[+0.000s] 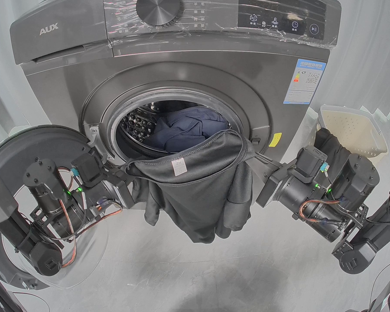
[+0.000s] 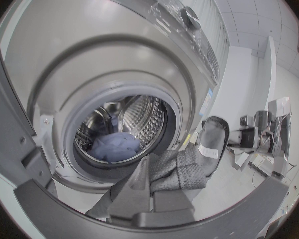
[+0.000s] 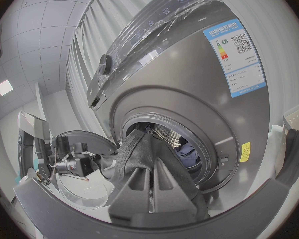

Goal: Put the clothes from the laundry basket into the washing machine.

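Clothes: three pieces counted. Piece one, a black garment [image 1: 195, 187], is strung across the lower rim of the door opening of the washing machine [image 1: 160, 66]. It is held at both ends, with its top edge level with that rim and the rest hanging down the machine front above the floor [image 1: 255, 274]. One white tag [image 1: 179, 166] faces out near the middle of the top edge. The left tool [image 2: 156, 175] sits at the left end of the rim, fingers clamped tight on a ribbed edge of the cloth. The right tool [image 3: 151, 168] sits at the right end of the rim, fingers closed almost together with the same cloth pinched between them. So two tools, both gripping one garment, none free. Piece two, a navy garment [image 1: 186, 128], lies bunched inside the drum [image 1: 136, 124], behind the black one's top edge. Piece three, a dark garment [image 1: 331, 148], is draped over the near rim of the laundry basket [image 1: 359, 131]. One basket, pale and perforated, stands on the floor just beside the machine's right front corner. One door [image 1: 34, 148], swung fully open to the machine's left, behind the left arm.
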Tool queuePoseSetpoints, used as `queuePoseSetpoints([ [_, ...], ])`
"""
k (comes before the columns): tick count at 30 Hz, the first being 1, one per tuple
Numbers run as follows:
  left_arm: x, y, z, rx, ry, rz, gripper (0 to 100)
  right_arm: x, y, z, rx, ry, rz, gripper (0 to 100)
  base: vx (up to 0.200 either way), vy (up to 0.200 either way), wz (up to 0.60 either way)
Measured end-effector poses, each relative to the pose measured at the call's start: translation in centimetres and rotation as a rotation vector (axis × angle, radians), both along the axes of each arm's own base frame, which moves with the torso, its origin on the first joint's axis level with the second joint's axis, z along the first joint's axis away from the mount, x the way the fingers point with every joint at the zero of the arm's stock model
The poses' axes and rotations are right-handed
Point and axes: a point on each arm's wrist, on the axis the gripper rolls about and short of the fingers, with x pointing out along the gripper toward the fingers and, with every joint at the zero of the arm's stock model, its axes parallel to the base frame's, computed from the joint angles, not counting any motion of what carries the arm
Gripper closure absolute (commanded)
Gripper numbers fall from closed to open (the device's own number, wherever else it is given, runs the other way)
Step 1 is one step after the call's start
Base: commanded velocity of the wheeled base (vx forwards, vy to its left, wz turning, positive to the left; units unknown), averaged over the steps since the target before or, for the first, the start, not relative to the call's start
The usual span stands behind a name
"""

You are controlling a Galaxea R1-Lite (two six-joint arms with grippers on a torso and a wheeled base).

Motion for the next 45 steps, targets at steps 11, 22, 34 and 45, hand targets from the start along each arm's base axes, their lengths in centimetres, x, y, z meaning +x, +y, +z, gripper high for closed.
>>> queuePoseSetpoints([
  [11,-0.1,1.7,3.7,-0.064,-0.127,0.051,100,0.9,0.0,-1.1,-0.019,0.026,-0.025,100,0.000,0.000,0.00],
  [22,-0.3,2.2,4.3,-0.066,-0.153,0.074,100,1.6,0.0,-0.6,-0.004,0.008,-0.051,100,0.000,0.000,0.00],
  [34,-0.3,2.3,4.2,-0.062,-0.151,0.077,100,1.8,-0.2,-0.2,0.008,-0.006,-0.061,100,0.000,0.000,0.00],
  [45,-0.3,2.3,4.3,-0.064,-0.156,0.077,100,1.9,-0.3,0.1,0.015,-0.014,-0.066,100,0.000,0.000,0.00],
])
